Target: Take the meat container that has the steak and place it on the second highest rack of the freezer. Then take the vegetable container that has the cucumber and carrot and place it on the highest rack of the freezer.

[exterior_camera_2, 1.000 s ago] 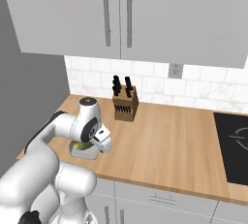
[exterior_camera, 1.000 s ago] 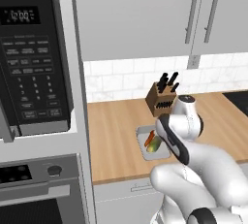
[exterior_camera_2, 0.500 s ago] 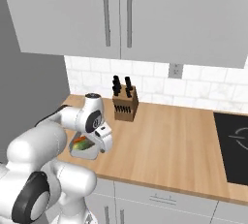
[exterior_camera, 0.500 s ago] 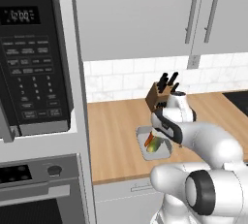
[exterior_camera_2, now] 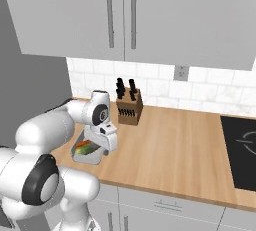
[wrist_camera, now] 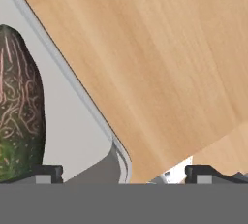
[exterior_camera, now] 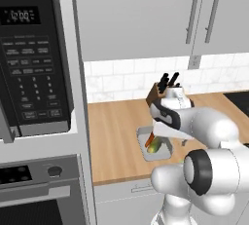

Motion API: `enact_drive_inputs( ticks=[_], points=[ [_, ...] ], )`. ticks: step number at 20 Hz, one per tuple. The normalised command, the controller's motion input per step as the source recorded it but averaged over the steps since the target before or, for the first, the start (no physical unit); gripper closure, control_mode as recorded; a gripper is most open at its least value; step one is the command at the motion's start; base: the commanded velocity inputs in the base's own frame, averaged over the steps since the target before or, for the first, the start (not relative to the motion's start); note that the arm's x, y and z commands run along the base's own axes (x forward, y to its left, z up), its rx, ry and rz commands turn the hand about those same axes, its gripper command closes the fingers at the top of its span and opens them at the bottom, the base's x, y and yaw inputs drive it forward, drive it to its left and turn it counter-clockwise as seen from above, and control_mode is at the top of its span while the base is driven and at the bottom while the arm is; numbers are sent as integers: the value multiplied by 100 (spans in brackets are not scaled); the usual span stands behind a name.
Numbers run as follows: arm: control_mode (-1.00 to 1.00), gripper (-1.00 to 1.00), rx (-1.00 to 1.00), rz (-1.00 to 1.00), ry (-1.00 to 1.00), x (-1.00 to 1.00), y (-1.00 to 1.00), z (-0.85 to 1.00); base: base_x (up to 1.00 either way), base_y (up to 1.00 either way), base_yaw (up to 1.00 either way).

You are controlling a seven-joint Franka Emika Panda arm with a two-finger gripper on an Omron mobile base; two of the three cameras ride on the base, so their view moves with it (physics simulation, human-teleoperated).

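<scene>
The vegetable container (exterior_camera: 164,154) is a shallow grey tray on the wooden counter, holding the orange carrot (exterior_camera: 150,140) and the green-yellow cucumber (exterior_camera: 155,146). From the right base view the container (exterior_camera_2: 86,159) sits near the counter's left front, with the cucumber (exterior_camera_2: 86,150) and carrot (exterior_camera_2: 82,144) inside. My gripper (exterior_camera_2: 107,144) hangs low at the tray's right edge. In the hand view the gripper (wrist_camera: 124,172) is open and straddles the tray's rim (wrist_camera: 72,75): one fingertip (wrist_camera: 48,172) is inside by the cucumber (wrist_camera: 19,106), the other is over the counter.
A knife block (exterior_camera_2: 129,107) stands behind the tray against the tiled wall. A black microwave (exterior_camera: 34,58) and an oven (exterior_camera: 39,190) fill the cabinet to the left. A black cooktop (exterior_camera_2: 242,150) lies at the far right. Upper cabinets (exterior_camera_2: 125,15) hang overhead.
The hand has turned mostly in place, low at the tray's right edge. The jaws stayed open and the tray has not moved.
</scene>
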Motion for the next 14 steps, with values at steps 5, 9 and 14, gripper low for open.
enact_drive_inputs(
  ticks=[5, 9, 14],
  points=[
    [-100, -100, 1, 17, 0, -34, 0, -11, 0, 0, 0],
    [-100, -100, 1, 20, -1, 7, 8, -26, 0, 0, 0],
    [-100, -100, 15, 13, -15, 2, 0, -27, 0, 0, 0]
  ],
)
